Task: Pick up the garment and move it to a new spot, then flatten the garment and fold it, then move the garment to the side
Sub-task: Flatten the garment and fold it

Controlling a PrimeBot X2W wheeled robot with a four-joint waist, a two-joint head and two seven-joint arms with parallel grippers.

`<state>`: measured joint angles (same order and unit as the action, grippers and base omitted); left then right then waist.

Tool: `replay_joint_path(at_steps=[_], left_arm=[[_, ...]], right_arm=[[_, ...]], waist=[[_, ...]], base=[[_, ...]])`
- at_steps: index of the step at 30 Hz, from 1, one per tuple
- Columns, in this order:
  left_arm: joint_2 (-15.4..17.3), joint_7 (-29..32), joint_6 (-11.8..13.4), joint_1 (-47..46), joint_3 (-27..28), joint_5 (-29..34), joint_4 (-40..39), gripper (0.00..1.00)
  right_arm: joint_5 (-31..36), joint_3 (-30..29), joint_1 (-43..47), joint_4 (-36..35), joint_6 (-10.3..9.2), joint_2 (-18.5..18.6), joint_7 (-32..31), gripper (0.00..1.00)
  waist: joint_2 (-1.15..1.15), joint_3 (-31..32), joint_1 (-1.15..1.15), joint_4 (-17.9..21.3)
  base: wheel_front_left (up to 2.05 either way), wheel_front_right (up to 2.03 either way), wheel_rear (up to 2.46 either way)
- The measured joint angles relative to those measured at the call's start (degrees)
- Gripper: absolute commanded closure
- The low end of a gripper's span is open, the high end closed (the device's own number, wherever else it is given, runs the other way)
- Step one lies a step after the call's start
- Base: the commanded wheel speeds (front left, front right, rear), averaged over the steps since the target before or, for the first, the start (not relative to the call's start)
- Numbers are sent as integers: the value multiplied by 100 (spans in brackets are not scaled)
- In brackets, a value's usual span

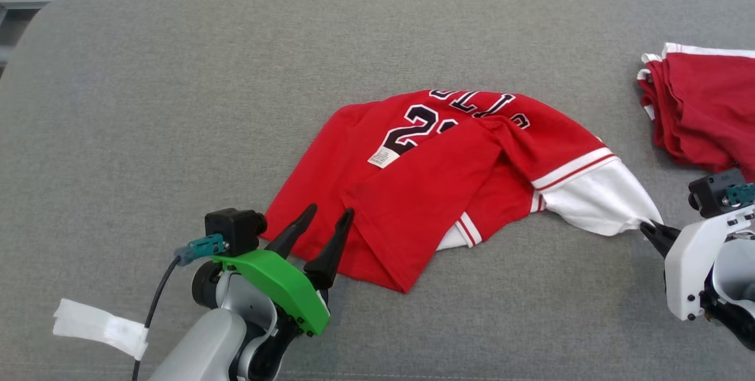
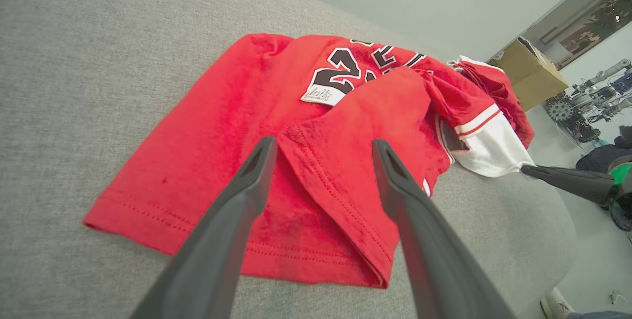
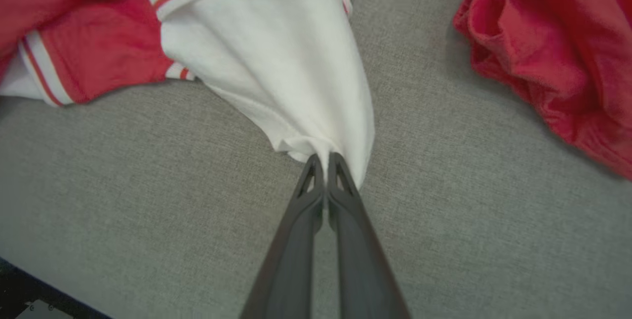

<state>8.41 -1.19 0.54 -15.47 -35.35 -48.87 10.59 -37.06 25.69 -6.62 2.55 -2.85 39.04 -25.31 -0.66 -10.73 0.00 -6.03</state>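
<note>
Garment (image 1: 413, 192), head view: red jersey is lying crumpled mid-sofa (image 1: 177, 104). Left gripper (image 1: 330, 210) is hovering over its near hem with jaws spread wide; right gripper (image 1: 646, 226) is pinching the white sleeve (image 1: 596, 204).
Left wrist view: fingers (image 2: 247, 180) are straddling a folded hem.
Right wrist view: closed jaws are clamping white cloth, with a red pile (image 3: 548, 37) lying nearby.

Grey cushion (image 1: 177, 104) bears red jersey (image 1: 365, 192) and seemingly stacked red garments (image 1: 702, 109).

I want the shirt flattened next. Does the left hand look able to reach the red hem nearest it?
Probably yes: the left hand is open over the shirt hem, nothing between; the right hand grips the white sleeve, well clear.
</note>
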Motion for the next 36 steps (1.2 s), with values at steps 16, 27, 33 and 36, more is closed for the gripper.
replay_joint_path(at_steps=[16, 27, 33, 36], left_arm=[[7, 222, -215, -515, 164, -94, 1013, 0], [-51, 286, -489, -861, 98, -141, 1451, 0], [-112, 300, -564, -860, 75, -342, 1562, 0], [-202, 298, -616, -861, 104, -432, 1630, 0]], right_arm=[[889, 383, -13, 933, 75, -437, 1540, 100], [940, 425, -252, 1427, 124, -633, 1984, 100], [942, 454, -293, 1645, 136, -709, 2128, 100], [942, 463, -355, 1742, 182, -747, 2174, 100]], waist=[[0, -599, 0, 610], [0, -627, 0, 584], [0, -545, 0, 561], [0, -534, 0, 559]], base=[[0, 0, 0], [0, 0, 0], [0, 0, 0], [0, 0, 0]])
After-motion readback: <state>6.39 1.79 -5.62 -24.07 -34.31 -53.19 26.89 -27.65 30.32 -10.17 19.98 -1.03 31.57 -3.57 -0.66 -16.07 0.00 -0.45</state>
